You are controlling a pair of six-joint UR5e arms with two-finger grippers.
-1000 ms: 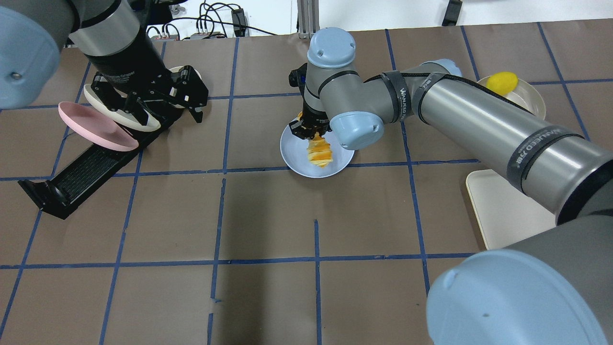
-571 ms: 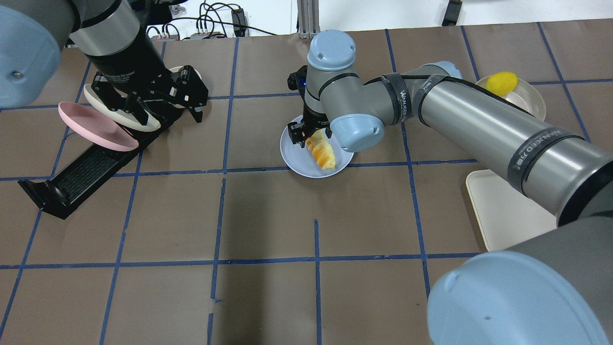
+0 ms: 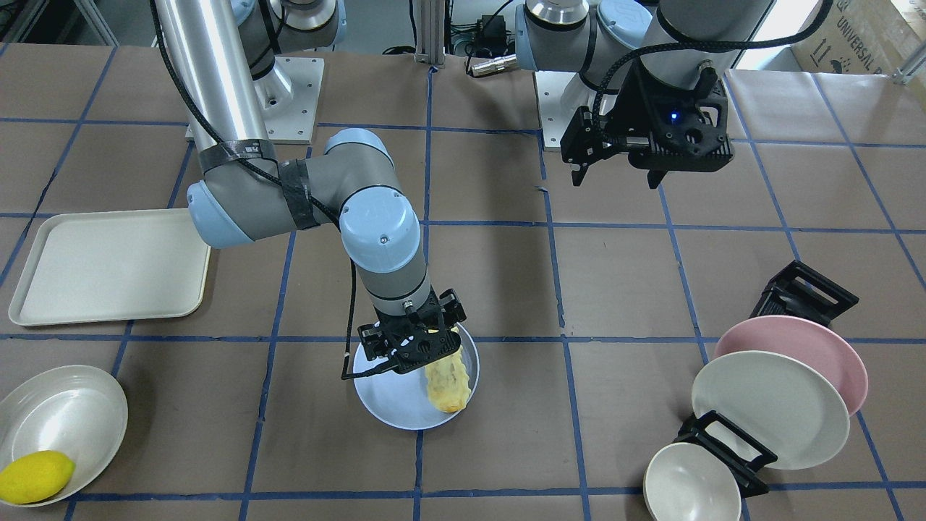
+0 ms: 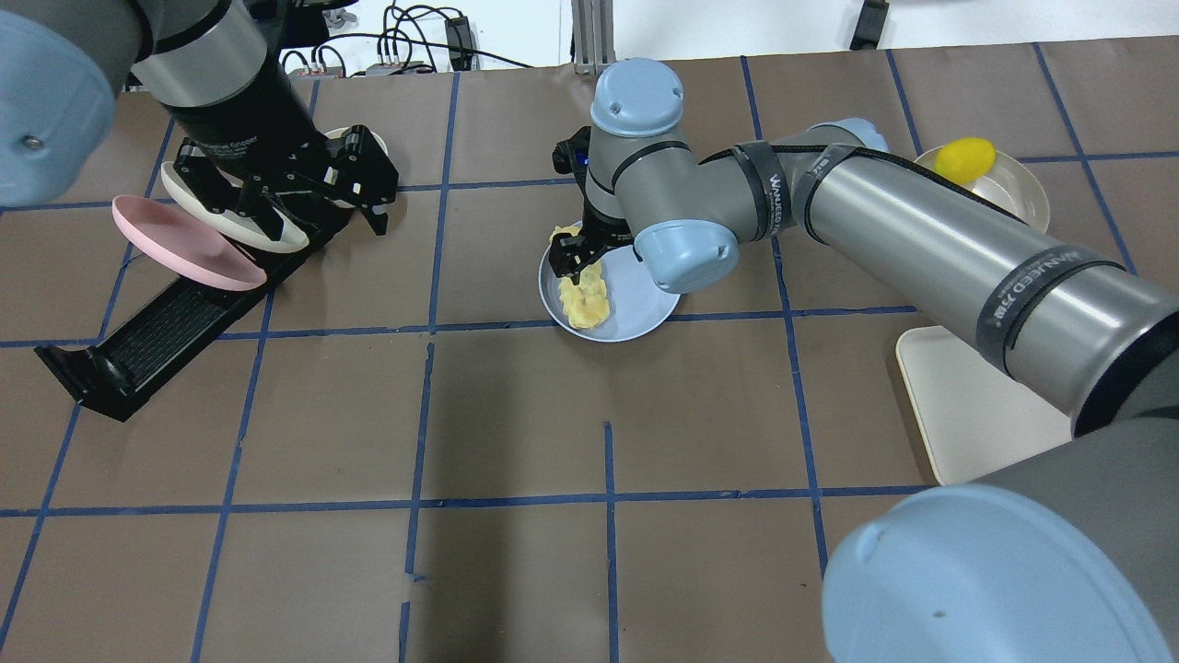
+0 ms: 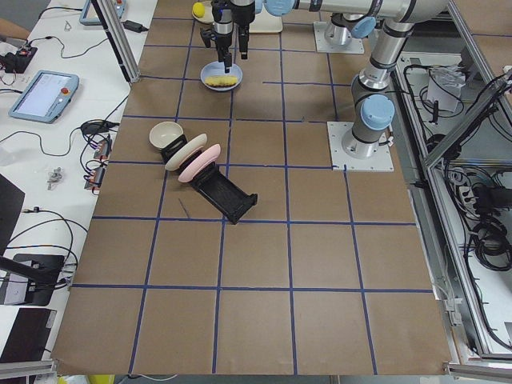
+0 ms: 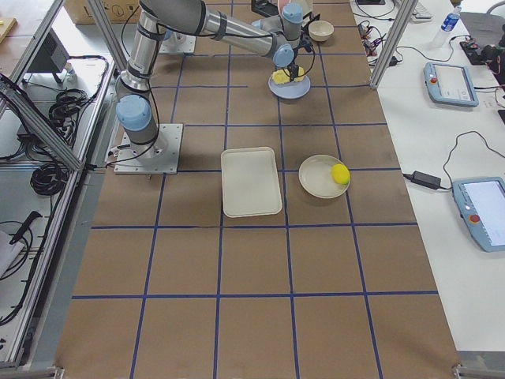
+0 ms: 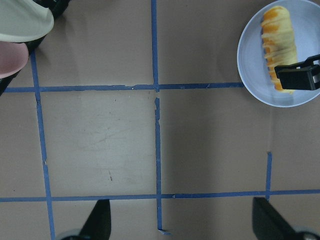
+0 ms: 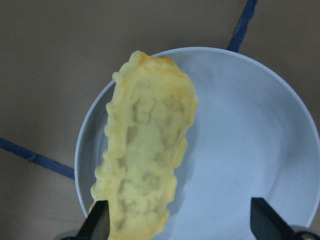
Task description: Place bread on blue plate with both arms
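The bread (image 4: 585,299) lies on the blue plate (image 4: 637,306) with its plain yellow underside up, along the plate's left side. In the right wrist view the bread (image 8: 147,150) rests partly on the plate's (image 8: 250,150) rim. My right gripper (image 4: 588,258) hangs just above it, open, its fingertips (image 8: 99,222) wide apart and off the bread. In the front view the bread (image 3: 448,376) shows on the plate (image 3: 391,401) under that gripper (image 3: 412,340). My left gripper (image 4: 318,216) is open and empty, high above bare table, also seen in the front view (image 3: 615,179).
A black dish rack (image 4: 157,331) at the left holds a pink plate (image 4: 184,244) and a cream plate (image 4: 230,221). A cream tray (image 4: 976,405) lies at the right. A lemon (image 4: 965,158) sits in a pale bowl (image 4: 1018,193) at the far right.
My right gripper held the bread over the plate with its striped side showing. It has opened, and the bread now lies underside up on the plate. The left arm has stayed still.
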